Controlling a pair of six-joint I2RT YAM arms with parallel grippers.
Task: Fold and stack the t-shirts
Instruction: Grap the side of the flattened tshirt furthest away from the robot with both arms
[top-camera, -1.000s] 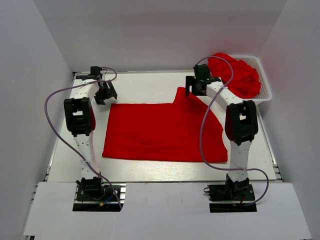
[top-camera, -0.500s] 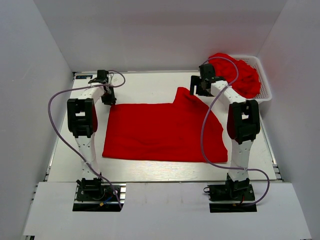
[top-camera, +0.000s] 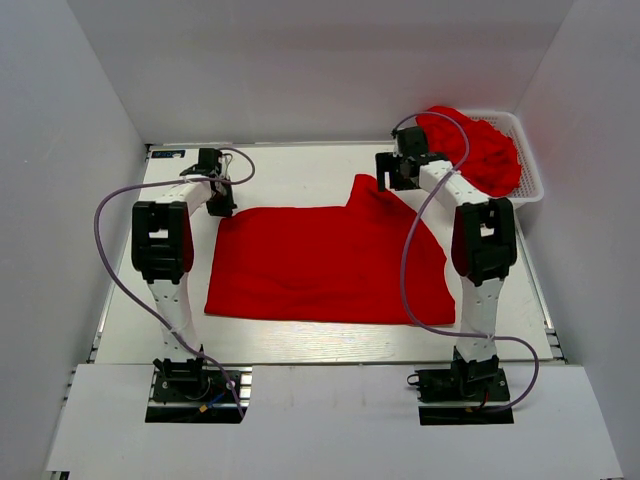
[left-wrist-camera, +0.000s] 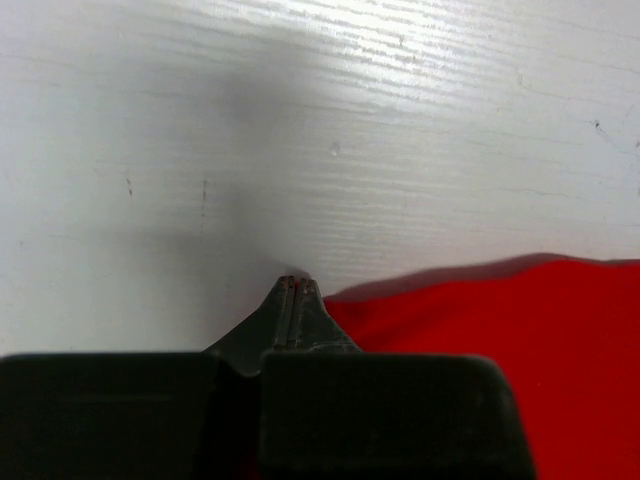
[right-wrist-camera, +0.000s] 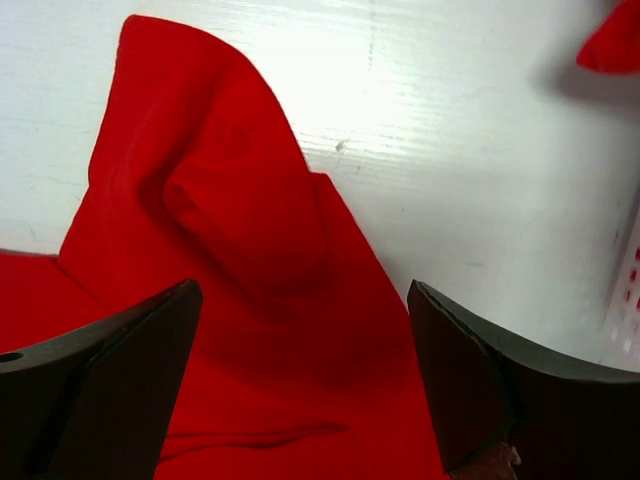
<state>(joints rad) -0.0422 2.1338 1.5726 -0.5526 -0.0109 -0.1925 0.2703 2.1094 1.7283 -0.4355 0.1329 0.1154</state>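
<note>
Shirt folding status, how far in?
Done: one red shirt folded in half lengthwise on the table, no stack. In hand: left end effector shut at its far-left corner, grip on cloth unclear; right end effector open over the raised far-right flap. Left: folding it further, plus the pile in the basket.

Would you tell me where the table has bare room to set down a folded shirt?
Bare white table runs along the far edge, between the left gripper and right gripper, and along the near edge, in front of the flat red t-shirt. The far right is crowded by the white mesh basket of red shirts.
</note>
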